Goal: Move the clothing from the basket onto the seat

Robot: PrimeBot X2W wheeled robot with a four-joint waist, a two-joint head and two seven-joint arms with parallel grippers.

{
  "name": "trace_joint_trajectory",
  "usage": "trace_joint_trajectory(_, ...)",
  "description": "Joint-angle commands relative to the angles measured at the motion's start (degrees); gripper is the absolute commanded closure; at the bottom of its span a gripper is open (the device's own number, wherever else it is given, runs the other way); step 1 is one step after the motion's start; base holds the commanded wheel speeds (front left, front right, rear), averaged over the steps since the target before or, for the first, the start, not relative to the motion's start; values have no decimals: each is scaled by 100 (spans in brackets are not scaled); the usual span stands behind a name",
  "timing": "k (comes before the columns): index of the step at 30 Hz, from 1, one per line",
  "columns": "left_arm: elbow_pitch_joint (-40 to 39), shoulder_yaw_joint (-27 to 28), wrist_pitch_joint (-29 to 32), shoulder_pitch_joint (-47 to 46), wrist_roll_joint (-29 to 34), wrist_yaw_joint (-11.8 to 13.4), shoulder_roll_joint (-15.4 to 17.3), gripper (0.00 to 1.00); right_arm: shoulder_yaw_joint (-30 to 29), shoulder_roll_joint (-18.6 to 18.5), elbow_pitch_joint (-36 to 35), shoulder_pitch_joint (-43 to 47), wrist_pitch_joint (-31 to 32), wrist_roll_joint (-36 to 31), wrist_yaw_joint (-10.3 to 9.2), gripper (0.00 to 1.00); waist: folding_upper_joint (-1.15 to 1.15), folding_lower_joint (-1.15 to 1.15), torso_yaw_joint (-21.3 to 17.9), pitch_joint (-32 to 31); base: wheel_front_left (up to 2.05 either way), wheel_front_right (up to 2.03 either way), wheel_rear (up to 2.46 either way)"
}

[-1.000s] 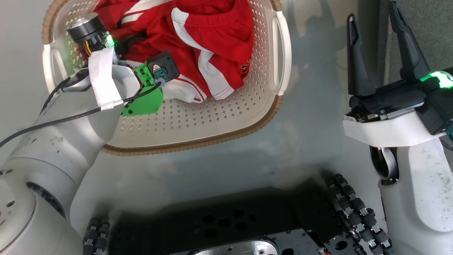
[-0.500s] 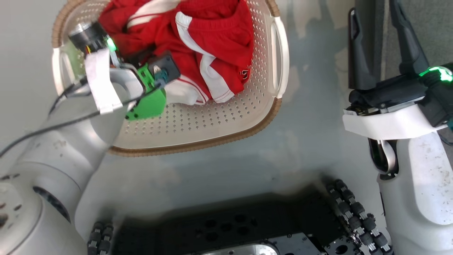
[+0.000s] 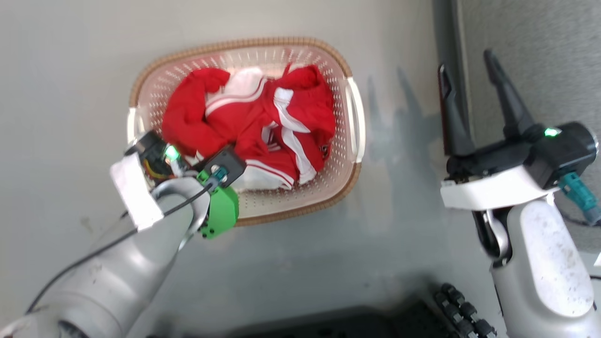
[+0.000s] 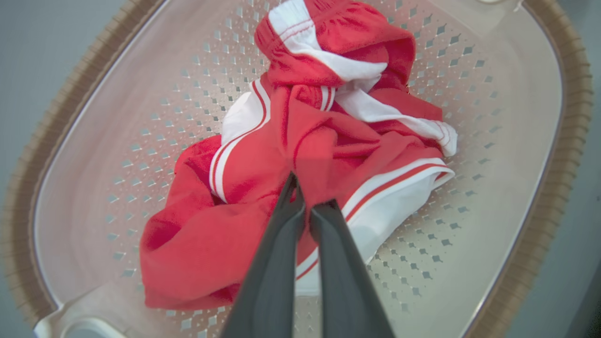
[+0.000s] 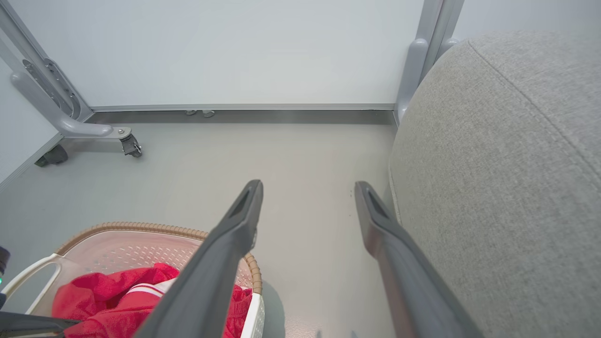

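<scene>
Left hand (image 4: 307, 199) pinching the red clothing (image 3: 253, 126) in the basket (image 3: 244, 42)
The clothing lies heaped inside the basket, which stands on the floor (image 3: 70, 70); the left hand's fingers are closed on a red fold near the heap's middle — the right hand (image 3: 465, 63) hangs open over the floor, between the basket and the grey seat (image 3: 540, 56).

Red, white-striped clothing (image 3: 211, 126) — cream perforated basket (image 3: 277, 202), grey seat (image 5: 493, 164)

Red cloth clothing (image 4: 244, 169), perforated plastic basket (image 4: 141, 117), coarse fabric seat (image 5: 493, 188), floor (image 3: 328, 263) perhaps faintly glossy
</scene>
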Motion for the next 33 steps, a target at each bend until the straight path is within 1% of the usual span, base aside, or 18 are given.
trace_joint_trajectory(1,-157,129,-18,296,-105,71,75,100,25,-19,73,213,-27,27,-2,0,0,0,23,-1066,0,0,0)
trace_joint_trajectory(5,-820,623,-19,947,-392,227,160,100,120,-19,266,617,-27,-18,-2,0,0,0,66,-1797,0,0,0)
trace_joint_trajectory(8,-1412,959,-19,1477,-350,418,321,100,229,-19,377,900,-27,3,-2,0,0,0,73,-2312,0,0,0)
trace_joint_trajectory(10,-1788,1245,-20,1828,-386,521,326,100,295,-19,441,1061,-27,16,-2,0,0,0,86,-2645,0,0,0)
trace_joint_trajectory(13,-2206,1576,-19,2377,-240,700,383,100,468,-18,534,1353,-27,33,-2,0,0,0,89,-3163,0,0,0)
trace_joint_trajectory(17,-2631,2036,-20,3007,-172,852,353,100,729,-19,624,1648,-27,58,-2,0,0,0,76,-3744,0,0,0)
trace_joint_trajectory(23,-3189,2637,-20,3787,48,893,274,100,1031,-20,761,2079,-26,101,-2,0,0,0,80,-4462,0,0,0)
trace_joint_trajectory(33,-4171,3364,-21,4532,525,930,333,100,1270,-20,834,2526,-26,155,-2,0,0,0,13,-5013,0,0,0)
